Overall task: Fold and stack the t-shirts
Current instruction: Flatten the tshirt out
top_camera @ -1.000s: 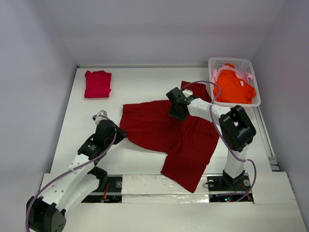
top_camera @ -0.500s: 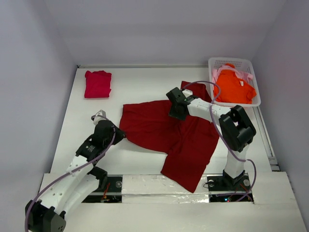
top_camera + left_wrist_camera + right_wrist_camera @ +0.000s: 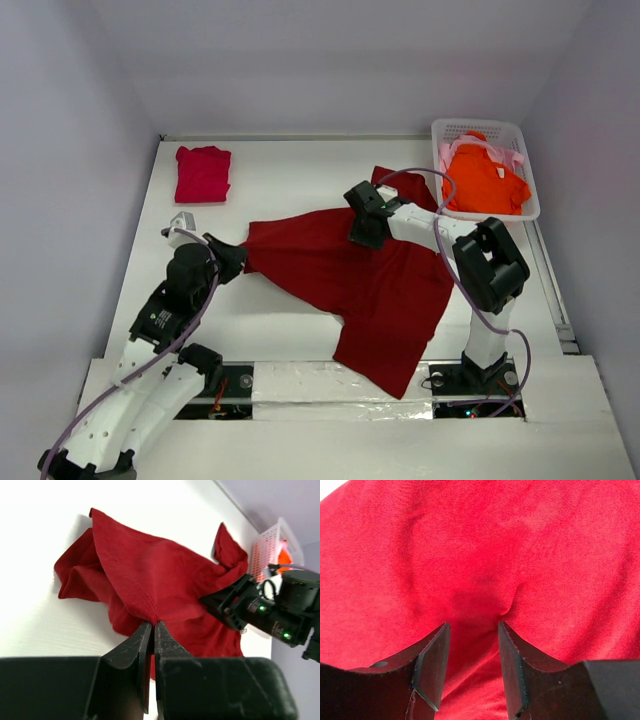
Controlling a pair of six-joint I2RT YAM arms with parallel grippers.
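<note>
One crimson-pink t-shirt (image 3: pixel 203 173) lies folded at the far left of the counter (image 3: pixel 290 175) — the only one finished. The large dark red t-shirt (image 3: pixel 380 290) sprawls rumpled across the middle, not yet folded. The left tool (image 3: pixel 152 626) is clamped on its left edge. The right tool (image 3: pixel 472 627), jaws apart, presses on the cloth toward the far side without pinching it. The orange t-shirt (image 3: pixel 485 180) and pale pink t-shirt (image 3: pixel 447 152) wait in the white basket (image 3: pixel 495 127) at the far right — most of the work appears to remain.

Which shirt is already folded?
The crimson-pink t-shirt, a neat rectangle far left; the dark red t-shirt lies spread, the orange t-shirt sits bunched in the basket.
</note>
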